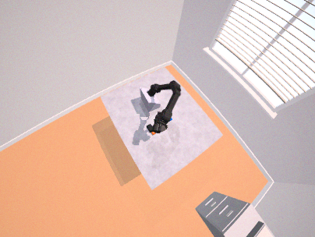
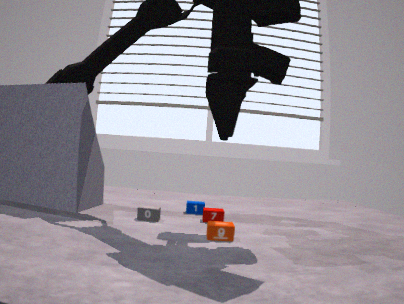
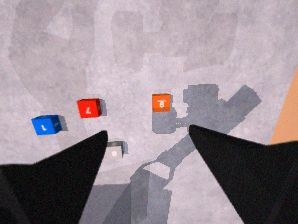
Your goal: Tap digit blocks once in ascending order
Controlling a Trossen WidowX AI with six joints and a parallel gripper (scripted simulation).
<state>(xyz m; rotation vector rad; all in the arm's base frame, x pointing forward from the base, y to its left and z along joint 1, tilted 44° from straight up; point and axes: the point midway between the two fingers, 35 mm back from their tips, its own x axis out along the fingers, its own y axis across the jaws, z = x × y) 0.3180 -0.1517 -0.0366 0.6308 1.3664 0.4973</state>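
Four small blocks lie on the grey mat (image 2: 310, 260) (image 3: 60, 55) (image 1: 191, 136). They are a grey block (image 2: 148, 214) (image 3: 115, 149) marked 0, a blue block (image 2: 195, 207) (image 3: 46, 124) marked 1, a red block (image 2: 213, 215) (image 3: 89, 107) marked 7, and an orange block (image 2: 220, 231) (image 3: 161, 102) (image 1: 153, 133) marked 9. My gripper (image 2: 225, 134) (image 3: 149, 131) (image 1: 156, 126) is open and empty. It hangs high above the blocks, roughly over the red and orange ones. In the wrist view the grey block sits at the tip of the left finger.
The arm's grey base box (image 2: 45, 150) (image 1: 147, 99) stands at the left of the mat. A window with blinds (image 2: 165, 75) fills the back wall. A grey cabinet (image 1: 226, 212) stands far off in the room's corner, and a brownish patch (image 1: 115, 150) lies on the orange floor.
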